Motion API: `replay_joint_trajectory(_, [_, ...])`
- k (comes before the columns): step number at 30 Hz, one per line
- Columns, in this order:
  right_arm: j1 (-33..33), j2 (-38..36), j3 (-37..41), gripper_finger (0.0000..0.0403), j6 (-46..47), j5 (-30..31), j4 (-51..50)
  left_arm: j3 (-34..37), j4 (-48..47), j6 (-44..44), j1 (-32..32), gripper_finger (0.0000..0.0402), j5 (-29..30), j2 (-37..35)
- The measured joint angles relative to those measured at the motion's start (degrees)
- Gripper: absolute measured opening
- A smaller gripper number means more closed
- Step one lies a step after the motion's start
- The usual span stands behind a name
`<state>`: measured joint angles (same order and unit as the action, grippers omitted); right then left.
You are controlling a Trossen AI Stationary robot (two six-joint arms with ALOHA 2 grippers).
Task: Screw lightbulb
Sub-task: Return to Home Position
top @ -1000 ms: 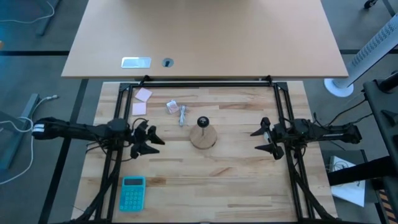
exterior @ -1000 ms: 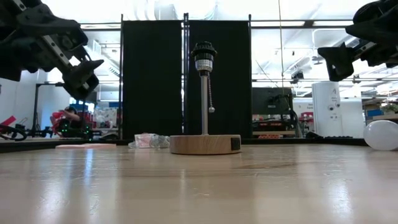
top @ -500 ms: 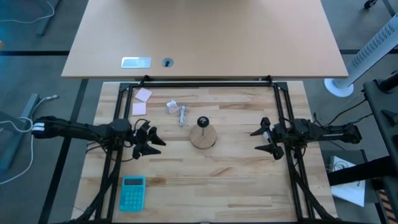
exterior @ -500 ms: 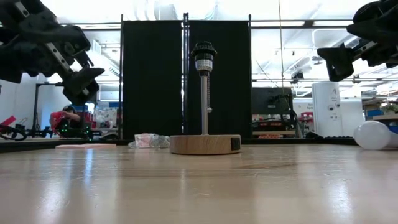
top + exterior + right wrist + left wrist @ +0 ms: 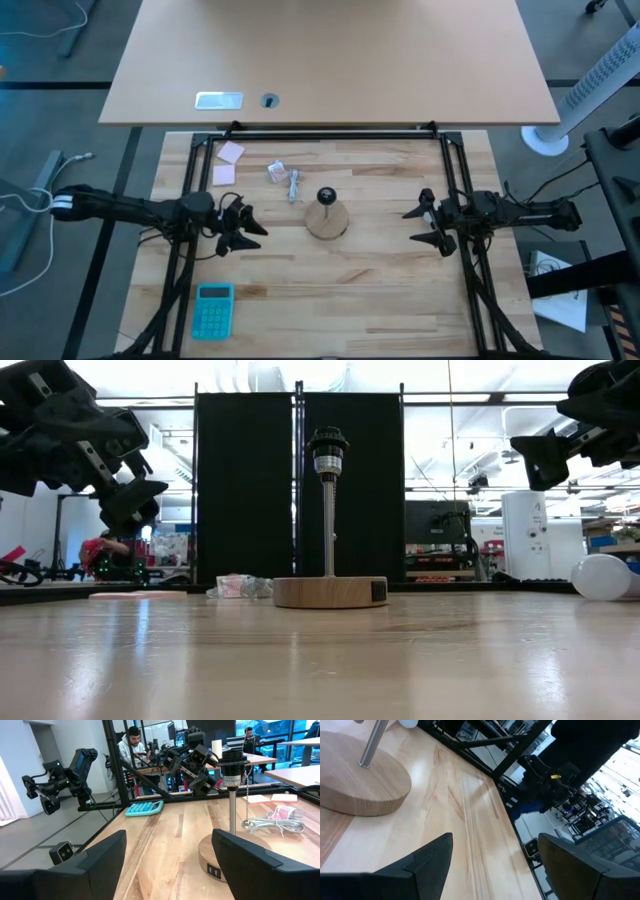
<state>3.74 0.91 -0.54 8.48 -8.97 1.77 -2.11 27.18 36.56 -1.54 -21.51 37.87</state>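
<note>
The lamp stands mid-table: a round wooden disc [image 5: 327,222] with a metal post and a black socket [image 5: 328,444] on top. The pale white lightbulb [image 5: 602,576] lies on the table near its right side. It also shows beyond the post in the left wrist view [image 5: 409,722], but I cannot make it out in the high view. My left gripper [image 5: 246,228] hovers open to the left of the disc, above the table [image 5: 128,502]. My right gripper [image 5: 421,225] hovers open to the right of the disc [image 5: 545,458]. Both are empty.
A teal calculator [image 5: 212,308] lies near the front left. Pink notes [image 5: 230,152] and a crumpled wrapper with a cord [image 5: 283,175] lie behind the lamp. Black frame rails [image 5: 450,170] run along the table's sides. A person [image 5: 132,742] sits beyond the table.
My left gripper has moved slightly down, still open. The lightbulb has rolled a short way along the table toward the lamp.
</note>
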Motion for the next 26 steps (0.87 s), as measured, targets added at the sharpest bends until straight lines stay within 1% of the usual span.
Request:
replay_joint_trajectory(6, [0.0, 0.0, 0.0, 0.0282, -0.02, -0.02, 0.0, 0.0, -0.01, 0.0, -0.01, 0.0284, 0.0, 0.91])
replay_joint_trajectory(18, [0.01, 0.0, 0.0, 0.0302, 0.01, 0.0, 0.01, 0.0, -0.04, -0.02, 0.0, 0.0284, 0.01, 2.73])
replay_joint_trajectory(26, [-0.01, -0.02, 0.0, 0.0293, -0.01, -0.02, -0.01, 0.0, -0.05, -0.02, 0.0, 0.0284, 0.0, 3.73])
